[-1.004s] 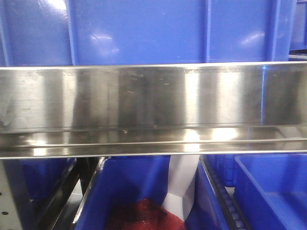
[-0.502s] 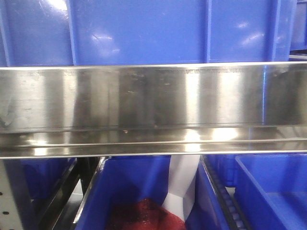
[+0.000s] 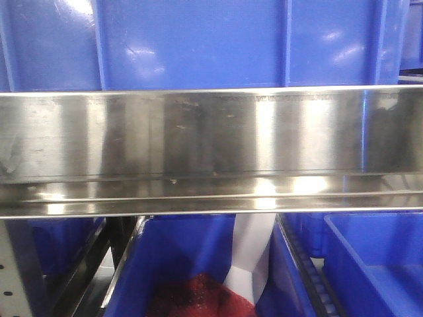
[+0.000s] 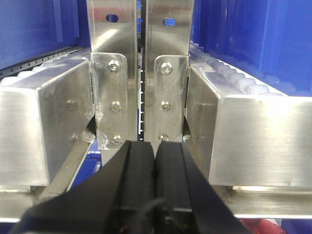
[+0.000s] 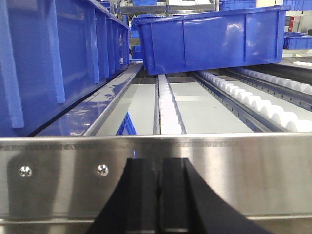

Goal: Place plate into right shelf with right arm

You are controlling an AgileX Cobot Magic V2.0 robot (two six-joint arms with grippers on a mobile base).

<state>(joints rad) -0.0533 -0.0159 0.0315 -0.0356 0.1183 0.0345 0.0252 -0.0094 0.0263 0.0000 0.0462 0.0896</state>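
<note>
right wrist view has the right claw (image 5: 160,200) level and low in the picture, pointing straight ahead at the brushed front rail (image 5: 234,175) of the right shelf (image 5: 58,170), its two black fingers pressed together with only a thin seam between them and nothing gripped. that rail runs crosswise, left to right, just beyond the fingertips. beyond the rail, white roller tracks (image 5: 168,109) run lengthwise away from the claw; one blue bin (image 5: 63,58) stands ahead to the left of the claw, and a second blue bin (image 5: 214,39) sits farther ahead and to the right, tilted. left wrist view has the left claw (image 4: 155,180) also level, fingers closed tight on nothing, aimed at two upright steel posts (image 4: 113,73) that stand side by side right in front of it, each carrying a bolted bracket with three screws. two boxy steel rail ends (image 4: 44,126) flank the claw, one on either side. exterior front view is filled by one broad steel rail (image 3: 211,148) lying crosswise, with blue bins above and below it; neither claw shows there. the plate appears in none of the three views.
</note>
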